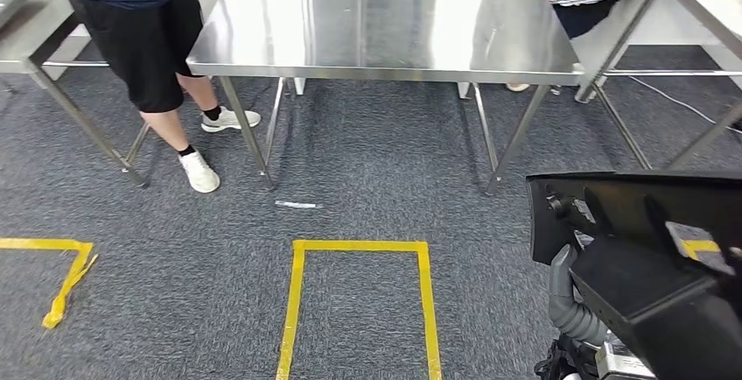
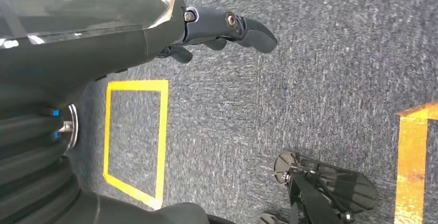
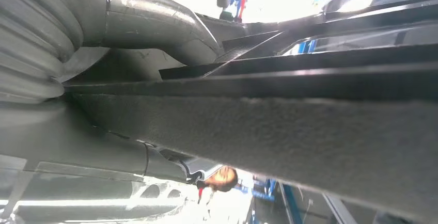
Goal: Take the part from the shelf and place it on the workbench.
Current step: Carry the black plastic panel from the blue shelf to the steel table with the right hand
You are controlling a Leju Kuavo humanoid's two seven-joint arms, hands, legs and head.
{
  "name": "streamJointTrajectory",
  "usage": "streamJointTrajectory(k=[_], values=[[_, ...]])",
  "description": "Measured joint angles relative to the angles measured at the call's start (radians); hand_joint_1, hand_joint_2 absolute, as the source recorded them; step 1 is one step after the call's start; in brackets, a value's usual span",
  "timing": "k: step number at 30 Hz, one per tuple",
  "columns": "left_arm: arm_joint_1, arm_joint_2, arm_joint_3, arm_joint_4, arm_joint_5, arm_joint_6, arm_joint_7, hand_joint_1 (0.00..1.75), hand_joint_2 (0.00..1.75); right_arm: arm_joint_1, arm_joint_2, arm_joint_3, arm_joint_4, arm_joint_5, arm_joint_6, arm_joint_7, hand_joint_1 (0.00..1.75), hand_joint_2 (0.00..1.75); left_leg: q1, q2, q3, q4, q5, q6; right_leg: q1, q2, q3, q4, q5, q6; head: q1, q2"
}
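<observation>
The part is a big black flat piece with ribs and edges. In the head view it is low on the right side, held up in the air above the grey carpet. It is not on the table yet. The shiny metal table stands ahead, past the carpet, and the part is well apart from it.

The right robot hand is wrapped around the part. In the right wrist view its thick grey thumb lies over one side of the black piece and presses on it, and the grey body of the hand sits on the other side, so the part is squeezed between them. In the head view the right arm comes up from the bottom right corner with its grey ribbed cover just under the part.

The left robot hand hangs down over the carpet. Its dark fingers are curled in a little, and nothing is in them. I cannot tell for sure if they are closed tight or loose.

On the carpet there is a box shape made of yellow tape, just in front of the robot. Another bit of yellow tape lies far to the left. A person in black shorts and white shoes stands beside the left end of the table. Another table is behind that person.
</observation>
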Motion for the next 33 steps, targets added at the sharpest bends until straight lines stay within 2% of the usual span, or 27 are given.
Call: streamJointTrajectory(k=[1,3,4,6,8,9,10,11,12,14,15,16,18,19,20,21,23,25,26,27,29,30,31,33], values=[[0.0,0.0,0.0,0.0,0.0,0.0,0.0,0.0,1.75,0.0,0.0,0.0,0.0,0.0,0.0,0.0,1.75,1.75,-0.001,-0.009,-0.003,0.0,0.001,-0.006,0.001,0.008,0.01,-0.024,0.008,-0.006,0.0,0.0],[0.002,0.001,0.0,0.0,0.0,0.0,0.0,0.0,1.75,0.0,0.0,0.0,0.0,0.0,0.0,0.0,1.75,1.75,0.001,-0.024,-0.008,-0.004,0.006,-0.018,0.004,-0.007,0.012,-0.026,0.012,-0.023,-0.001,0.0],[0.003,0.001,0.0,0.0,0.0,0.0,0.0,0.0,1.75,-0.002,0.0,0.0,0.0,0.0,0.0,0.0,1.75,1.75,0.002,-0.019,-0.011,-0.002,0.004,-0.023,0.002,-0.015,0.014,-0.028,0.014,-0.029,-0.001,0.0],[0.003,0.002,-0.001,0.0,0.0,0.0,0.0,0.0,1.75,-0.003,0.001,0.0,0.0,0.0,0.0,0.0,1.75,1.75,0.001,0.026,-0.036,0.047,-0.026,-0.031,-0.003,-0.036,0.017,-0.032,0.017,-0.045,-0.007,0.0],[0.001,0.002,-0.001,0.0,0.0,0.001,0.0,0.0,1.75,-0.002,0.002,-0.001,0.0,0.0,0.0,0.0,1.75,1.75,0.001,0.08,-0.095,0.166,-0.086,-0.038,0.001,-0.06,0.019,-0.032,0.014,-0.058,-0.014,0.0],[0.001,0.002,-0.001,0.0,0.0,0.001,0.0,0.0,1.75,-0.001,0.001,-0.001,0.0,0.0,0.0,0.0,1.75,1.75,0.002,0.091,-0.126,0.23,-0.111,-0.04,0.003,-0.073,0.02,-0.032,0.012,-0.062,-0.015,0.0],[0.001,0.002,-0.001,0.0,0.0,0.001,0.0,0.0,1.75,0.0,0.001,-0.001,0.0,0.0,0.0,0.0,1.75,1.75,0.003,0.096,-0.147,0.27,-0.121,-0.041,0.005,-0.086,0.02,-0.032,0.011,-0.063,-0.015,0.0],[0.002,0.002,-0.001,0.0,0.0,0.001,0.0,0.0,1.75,0.0,0.001,-0.001,0.0,0.001,0.0,0.0,1.75,1.75,0.004,0.1,-0.151,0.277,-0.113,-0.041,0.007,-0.099,0.02,-0.032,0.01,-0.065,-0.016,0.0],[0.002,0.002,-0.001,0.0,0.0,0.001,0.0,0.0,1.75,-0.001,0.001,-0.001,0.0,0.001,0.0,0.0,1.75,1.75,0.004,0.107,-0.134,0.244,-0.09,-0.038,0.008,-0.111,0.022,-0.032,0.009,-0.065,-0.016,0.0],[0.001,0.003,-0.001,0.0,0.0,0.001,0.0,0.0,1.75,-0.001,0.001,-0.001,0.0,0.001,0.0,0.0,1.75,1.75,0.001,0.135,-0.061,0.113,-0.034,-0.029,0.011,-0.13,0.026,-0.032,0.004,-0.063,-0.016,0.0],[0.0,0.003,-0.001,0.0,0.0,0.001,-0.001,0.0,1.75,-0.001,0.001,-0.001,0.0,0.001,0.0,0.0,1.75,1.75,-0.002,0.148,-0.028,0.056,-0.019,-0.024,0.014,-0.138,0.026,-0.031,0.001,-0.058,-0.015,0.0],[-0.001,0.003,-0.001,0.0,0.0,0.001,-0.002,0.0,1.75,-0.002,0.001,-0.001,0.0,0.001,0.001,0.0,1.75,1.75,-0.005,0.156,-0.007,0.022,-0.013,-0.021,0.018,-0.144,0.026,-0.031,-0.002,-0.054,-0.014,0.0],[0.0,0.003,-0.001,0.0,0.0,0.0,-0.003,0.0,1.75,-0.005,0.001,0.0,0.0,0.001,0.004,0.0,1.75,1.75,-0.011,0.149,0.001,0.005,-0.014,-0.014,0.021,-0.158,0.03,-0.032,-0.003,-0.044,-0.012,0.0],[0.002,0.003,-0.001,0.0,0.0,0.0,-0.003,0.0,1.75,-0.007,0.001,0.001,0.0,0.001,0.006,0.0,1.75,1.75,-0.01,0.143,0.003,0.0,-0.011,-0.009,0.021,-0.159,0.031,-0.031,-0.005,-0.04,-0.012,0.0],[0.003,0.003,-0.001,0.0,0.001,0.0,-0.004,0.0,1.75,-0.008,0.001,0.002,0.0,0.002,0.007,0.001,1.75,1.75,-0.008,0.138,0.005,-0.006,-0.008,-0.003,0.02,-0.147,0.028,-0.022,-0.012,-0.036,-0.011,0.0],[0.002,0.004,-0.001,0.0,0.001,-0.001,-0.004,0.0,1.75,-0.01,0.0,0.003,0.0,0.002,0.007,0.001,1.75,1.75,-0.005,0.133,0.008,-0.011,-0.004,0.002,0.019,-0.125,0.015,0.005,-0.026,-0.035,-0.01,0.0],[-0.001,0.003,-0.001,0.0,0.002,-0.002,-0.006,0.0,1.75,-0.011,-0.002,0.003,0.0,0.002,0.007,0.002,1.75,1.75,-0.002,0.122,0.009,-0.015,-0.001,0.007,0.016,-0.073,-0.042,0.123,-0.076,-0.037,-0.007,0.0],[-0.002,0.003,-0.001,0.0,0.002,-0.004,-0.006,0.0,1.75,-0.009,-0.004,0.003,0.002,0.001,0.007,0.003,1.75,1.75,-0.001,0.108,0.008,-0.014,-0.001,0.008,0.014,-0.054,-0.106,0.242,-0.111,-0.035,-0.006,0.0],[-0.002,0.003,-0.001,0.0,0.002,-0.004,-0.006,0.0,1.75,-0.009,-0.006,0.003,0.003,0.001,0.007,0.004,1.75,1.75,0.0,0.101,0.008,-0.014,-0.002,0.008,0.012,-0.052,-0.117,0.254,-0.106,-0.028,-0.006,0.0],[-0.002,0.003,-0.001,0.0,0.002,-0.004,-0.006,0.0,1.75,-0.009,-0.007,0.003,0.004,0.0,0.007,0.005,1.75,1.75,0.0,0.095,0.01,-0.014,-0.004,0.007,0.009,-0.052,-0.107,0.224,-0.085,-0.018,-0.006,0.0],[-0.001,0.003,-0.001,0.0,0.003,-0.004,-0.007,0.0,1.75,-0.01,-0.008,0.003,0.004,0.0,0.007,0.005,1.75,1.75,0.001,0.084,0.015,-0.012,-0.009,0.0,0.001,-0.052,-0.048,0.086,-0.022,0.002,-0.006,0.0],[-0.001,0.004,-0.001,0.0,0.003,-0.004,-0.008,0.0,1.75,-0.011,-0.009,0.003,0.005,0.0,0.007,0.005,1.75,1.75,0.0,0.08,0.016,-0.01,-0.012,-0.005,-0.001,-0.051,-0.021,0.025,-0.001,0.003,-0.005,0.0],[-0.001,0.005,-0.001,0.0,0.003,-0.005,-0.009,0.0,1.75,-0.011,-0.009,0.003,0.005,0.0,0.007,0.005,1.75,1.75,-0.002,0.078,0.017,-0.009,-0.016,-0.011,-0.001,-0.05,-0.004,-0.013,0.01,-0.003,-0.006,0.0],[0.0,0.006,-0.001,0.0,0.006,-0.006,-0.011,0.0,1.75,-0.012,-0.009,0.003,0.006,0.0,0.007,0.006,1.75,1.75,-0.003,0.076,0.018,-0.009,-0.021,-0.023,0.005,-0.047,0.003,-0.027,0.009,-0.025,-0.008,0.0]])
